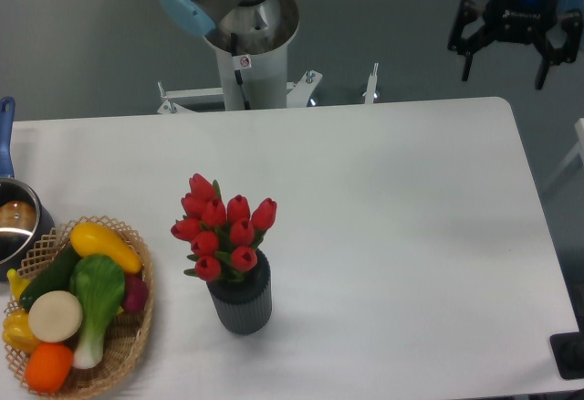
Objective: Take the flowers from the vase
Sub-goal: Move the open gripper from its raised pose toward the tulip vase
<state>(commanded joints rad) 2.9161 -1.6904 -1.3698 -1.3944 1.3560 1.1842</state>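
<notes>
A bunch of red tulip flowers [222, 227] with green leaves stands upright in the dark grey ribbed vase [241, 303] on the white table [401, 236], left of centre near the front. My gripper [506, 68] hangs far away at the top right, beyond the table's back right corner. Its black fingers are spread wide apart, open, with nothing between them.
A woven wicker basket [132, 345] with several toy vegetables sits at the front left corner. A metal pot [16, 226] with a blue handle stands at the left edge behind it. The arm's base column [246, 44] rises behind the table's back edge.
</notes>
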